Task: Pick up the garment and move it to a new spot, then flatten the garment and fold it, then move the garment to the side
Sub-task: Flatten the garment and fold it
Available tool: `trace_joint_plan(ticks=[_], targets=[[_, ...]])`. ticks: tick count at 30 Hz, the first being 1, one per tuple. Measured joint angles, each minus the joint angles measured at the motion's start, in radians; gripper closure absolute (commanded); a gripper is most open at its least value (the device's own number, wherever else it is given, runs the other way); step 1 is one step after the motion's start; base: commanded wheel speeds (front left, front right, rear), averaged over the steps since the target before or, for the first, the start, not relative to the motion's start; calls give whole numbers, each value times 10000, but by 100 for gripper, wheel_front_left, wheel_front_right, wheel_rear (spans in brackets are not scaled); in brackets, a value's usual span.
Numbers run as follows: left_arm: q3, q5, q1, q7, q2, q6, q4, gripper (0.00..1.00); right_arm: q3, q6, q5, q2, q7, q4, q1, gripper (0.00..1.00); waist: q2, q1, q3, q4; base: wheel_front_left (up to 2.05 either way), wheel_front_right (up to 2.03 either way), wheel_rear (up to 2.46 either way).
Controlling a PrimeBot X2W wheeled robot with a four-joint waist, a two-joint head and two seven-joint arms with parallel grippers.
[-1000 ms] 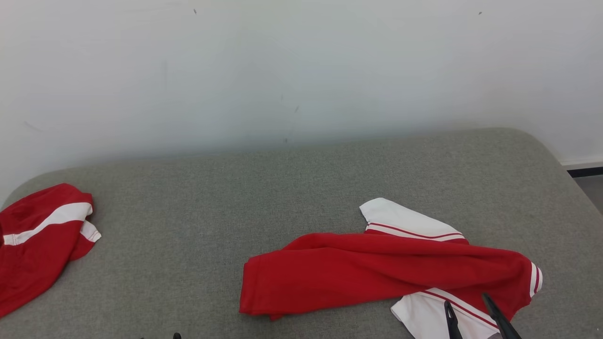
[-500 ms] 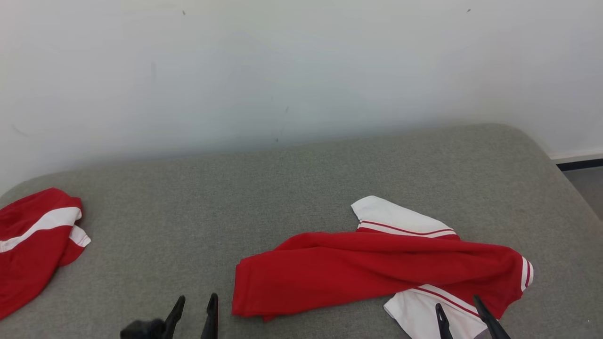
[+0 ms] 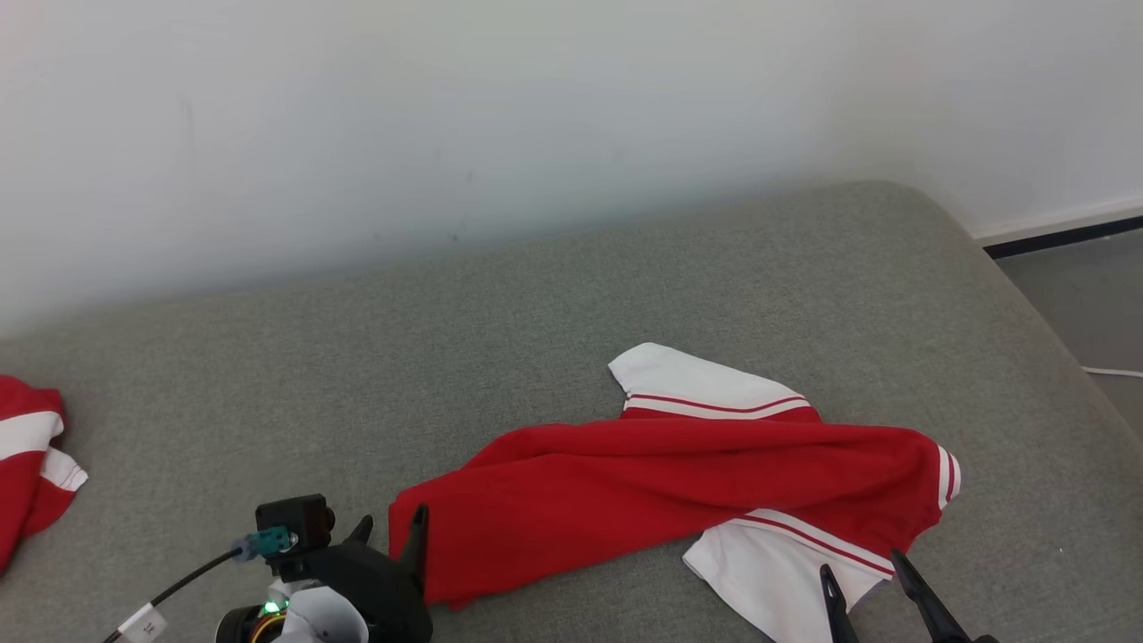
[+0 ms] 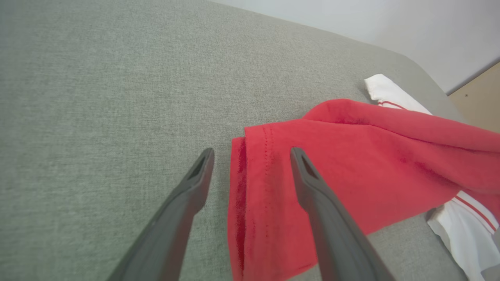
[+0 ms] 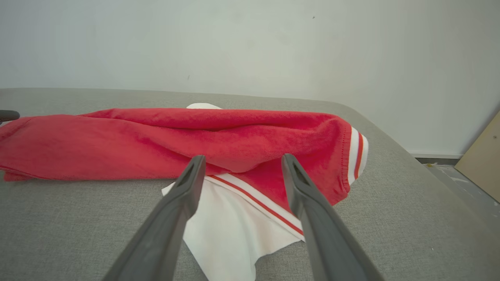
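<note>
Head view. The garment [image 3: 679, 482] lies on the grey padded surface [image 3: 536, 339], right of centre and towards the near edge. It is a red top with white panels edged in thin red stripes. The red body is bunched into a long, creased band running left to right. One white panel protrudes behind it and another in front at the right. The left gripper [image 3: 390, 527] is at the band's left end, fingers spread and holding nothing. The right gripper [image 3: 859, 572] is over the near white panel, fingers likewise apart and empty. A second red-and-white cloth [image 3: 27, 464] lies at the far left edge, well apart from the garment. A pale wall [image 3: 446, 116] stands behind.

Left wrist view. The left gripper [image 4: 253, 152] straddles the doubled, stitched red hem of the garment [image 4: 371, 164]. One finger is over the grey surface and the other over red cloth. Contact cannot be confirmed.

Right wrist view. The right gripper [image 5: 243, 158], fingers wide, points at the garment [image 5: 156, 136] where the red folds overlap the striped white panel. A white, red-striped cuff shows at the right end. Contact cannot be confirmed.
</note>
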Motion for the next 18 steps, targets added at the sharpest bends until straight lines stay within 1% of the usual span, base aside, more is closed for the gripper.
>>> trace_joint_plan(ticks=[3, 8, 12, 14, 15, 16, 18], targets=[[-2, -155, -286, 221, -36, 96, 261, 0, 50, 0, 19, -2, -4, 2, -31, 0, 0, 0, 99, -137, 0, 0, 0], [10, -456, -608, 941, -38, 309, 639, 0, 153, 0, 77, 19, -56, 36, -55, 0, 0, 0, 202, -306, 0, 0, 0], [-6, -696, -850, 1463, -40, 245, 673, 0, 174, 0, 104, 42, -86, 88, -81, 0, 0, 0, 239, -388, 0, 0, 0], [-48, -780, -861, 1712, -44, 176, 700, 96, 192, 0, 157, 56, -94, 121, -96, 0, 0, 0, 247, -425, 0, 0, 0], [-86, -817, -869, 1824, -42, 167, 700, 100, 198, 0, 169, 63, -100, 127, -104, 0, 0, 0, 250, -444, 0, 0, 0], [-105, -834, -872, 1877, -44, 157, 683, 100, 201, 0, 178, 71, -105, 132, -117, 0, 0, 0, 255, -462, 0, 0, 0], [-81, -828, -893, 1664, -23, 221, 587, 100, 207, 0, 207, 77, -150, 134, -145, 0, 0, 0, 275, -489, 0, 0, 0]])
